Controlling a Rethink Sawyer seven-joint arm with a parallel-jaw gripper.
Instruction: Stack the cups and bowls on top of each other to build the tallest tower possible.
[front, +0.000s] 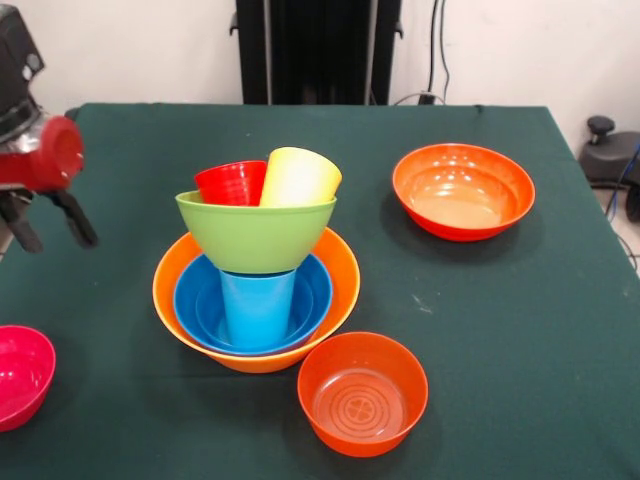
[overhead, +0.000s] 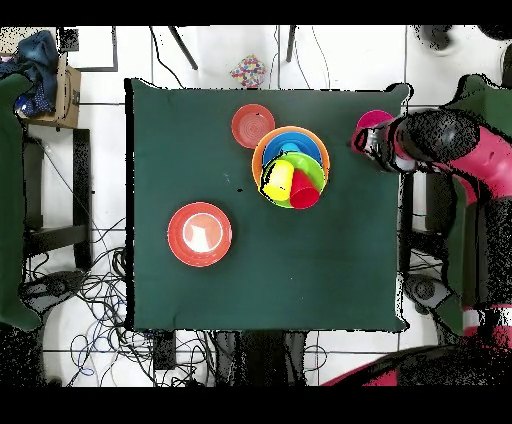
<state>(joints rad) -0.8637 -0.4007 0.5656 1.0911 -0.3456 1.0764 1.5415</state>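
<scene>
The tower stands mid-table. Its base is the large pale orange bowl (front: 163, 287), with the blue bowl (front: 312, 292) nested in it. The light blue cup (front: 258, 306) stands in the blue bowl and carries the lime green bowl (front: 255, 240). The red cup (front: 231, 184) and the yellow cup (front: 299, 178) lean inside the green bowl. My gripper (front: 56, 240) hangs open and empty at the table's left edge, well left of the tower and above the magenta-pink bowl (front: 18, 375). The small light blue bowl does not show.
One red-orange bowl (front: 462, 190) sits at the far right and another (front: 362, 394) sits in front of the tower. In the overhead view the tower (overhead: 290, 160) is near the table's top edge, and the magenta-pink bowl (overhead: 373, 121) is at the right edge.
</scene>
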